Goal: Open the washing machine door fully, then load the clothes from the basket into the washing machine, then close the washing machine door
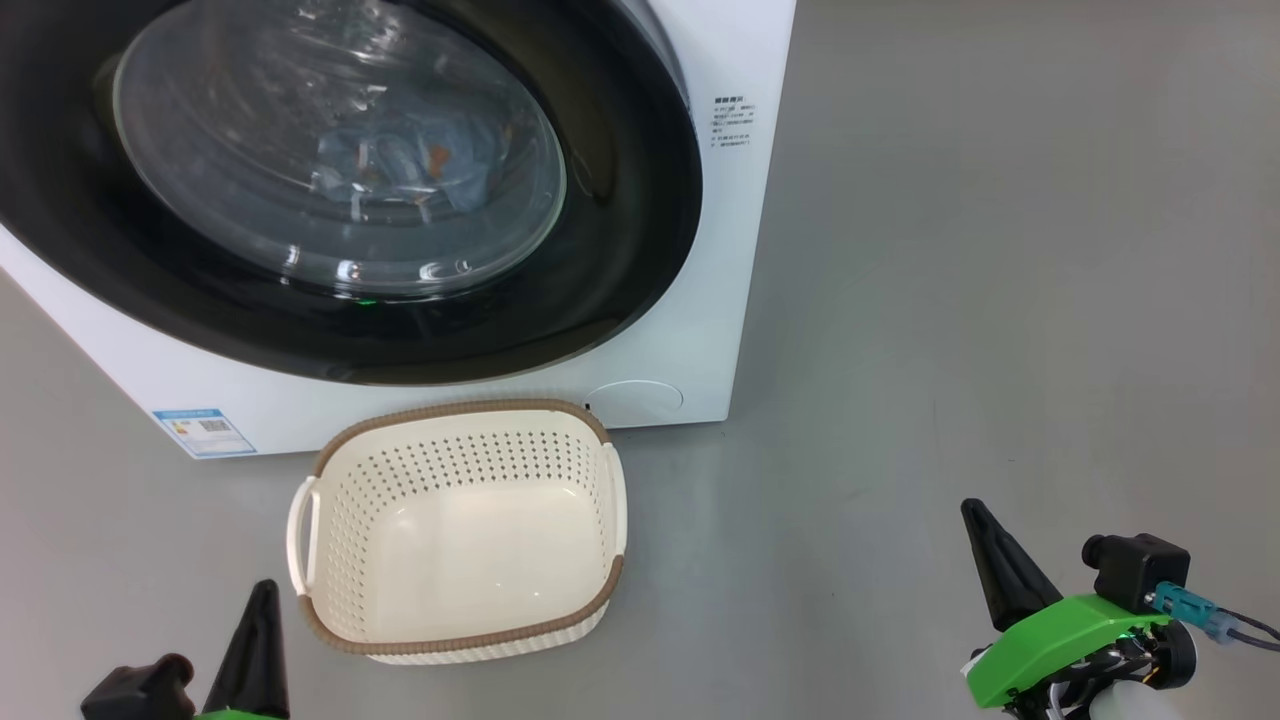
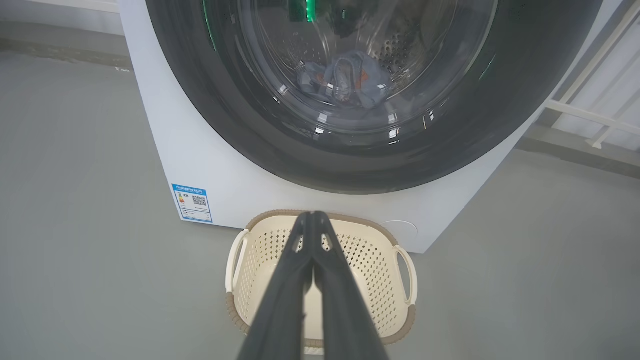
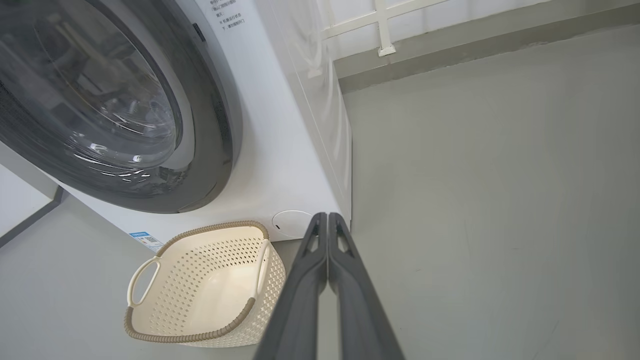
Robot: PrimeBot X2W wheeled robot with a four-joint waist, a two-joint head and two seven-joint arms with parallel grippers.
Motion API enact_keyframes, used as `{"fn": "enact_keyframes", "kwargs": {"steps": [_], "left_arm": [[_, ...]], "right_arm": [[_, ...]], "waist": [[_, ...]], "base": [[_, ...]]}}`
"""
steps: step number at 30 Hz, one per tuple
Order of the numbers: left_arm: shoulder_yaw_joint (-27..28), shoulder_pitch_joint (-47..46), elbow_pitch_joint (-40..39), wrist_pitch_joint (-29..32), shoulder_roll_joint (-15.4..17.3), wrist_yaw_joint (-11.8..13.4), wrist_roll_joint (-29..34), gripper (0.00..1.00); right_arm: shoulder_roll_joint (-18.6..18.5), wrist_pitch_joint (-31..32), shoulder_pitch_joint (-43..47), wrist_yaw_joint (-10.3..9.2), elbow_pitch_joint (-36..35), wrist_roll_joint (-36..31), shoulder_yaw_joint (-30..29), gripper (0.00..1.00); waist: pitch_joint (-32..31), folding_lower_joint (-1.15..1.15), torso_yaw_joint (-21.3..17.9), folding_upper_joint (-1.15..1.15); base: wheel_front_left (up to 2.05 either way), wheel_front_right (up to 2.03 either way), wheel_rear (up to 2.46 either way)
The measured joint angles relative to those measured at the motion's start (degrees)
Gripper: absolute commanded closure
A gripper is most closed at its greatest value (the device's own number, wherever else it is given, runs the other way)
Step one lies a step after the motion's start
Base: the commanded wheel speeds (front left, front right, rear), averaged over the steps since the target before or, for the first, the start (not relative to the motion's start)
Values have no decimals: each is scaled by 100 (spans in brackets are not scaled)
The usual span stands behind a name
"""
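The washing machine [image 1: 740, 250] [image 2: 235, 185] [image 3: 290, 150] stands with its round black-rimmed door [image 1: 620, 230] [image 2: 240, 125] [image 3: 210, 130] closed against its front. Blue clothes [image 1: 420, 165] [image 2: 345, 82] with an orange print lie inside behind the glass. On the floor before it sits the cream basket [image 1: 450, 455] [image 2: 372, 255] [image 3: 200, 260], with nothing in it. My left gripper [image 1: 262, 590] [image 2: 312, 215] is shut, low at the lower left, left of the basket. Shut too, my right gripper [image 1: 972, 510] [image 3: 327, 216] hangs at the lower right, well right of the basket. Neither holds anything.
Grey floor [image 1: 1000, 300] spreads to the right of the machine and round the basket. A blue label sticker [image 1: 203, 430] marks the machine's lower left front corner. A white railing [image 3: 380, 25] and wall base run behind the machine.
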Motion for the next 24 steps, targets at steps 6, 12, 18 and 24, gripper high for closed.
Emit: {"fn": "enact_keyframes", "kwargs": {"steps": [6, 12, 18, 24], "left_arm": [[10, -1, 2, 96, -1, 0, -345, 100], [22, -2, 2, 196, -5, 0, -692, 100], [46, -7, 2, 307, -15, 0, -1082, 100], [66, -20, 1, 406, -32, 0, -1433, 100]], "right_arm": [[21, 83, 8, 0, -41, 318, -47, 100], [56, 188, 10, 0, -107, 600, -109, 100], [82, 303, 49, 0, -179, 967, -204, 100], [111, 409, 52, 0, -252, 1269, -261, 100]], "waist": [[-46, 4, 24, 0], [-62, 1, 45, 0], [-94, 1, 69, 0], [-122, 1, 89, 0]], "base": [[0, 0, 0], [0, 0, 0], [0, 0, 0], [0, 0, 0]]}}
